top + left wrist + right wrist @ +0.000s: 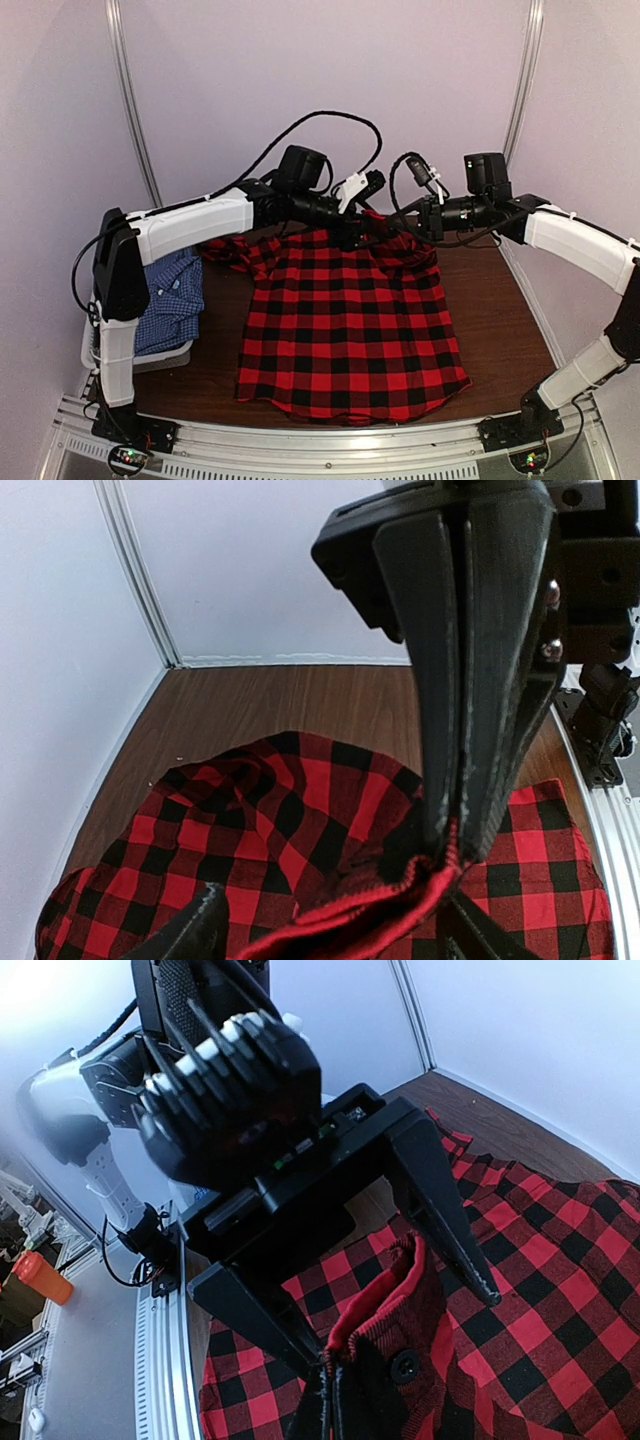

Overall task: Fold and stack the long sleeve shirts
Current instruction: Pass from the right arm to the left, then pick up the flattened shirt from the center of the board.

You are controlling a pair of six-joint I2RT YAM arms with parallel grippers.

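The red-and-black plaid shirt [350, 320] lies spread on the table, collar end toward the back wall. My right gripper [405, 225] is shut on the raised cuff of one sleeve with a black button; the pinch shows in the right wrist view [328, 1410] and in the left wrist view [450, 850]. Facing it, my left gripper [365, 232] is open, its fingers [450, 1230] straddling the red-lined cuff without touching it. In the left wrist view that cuff hangs between the left gripper's [330, 935] tips. The blue-and-white check shirt [170, 295] sits crumpled at the left.
A pale grey basket [160, 358] holds the blue shirt at the table's left edge. White walls close in the back and sides. A metal rail [330, 440] with both arm bases runs along the near edge. Bare brown wood [500, 300] shows right of the plaid shirt.
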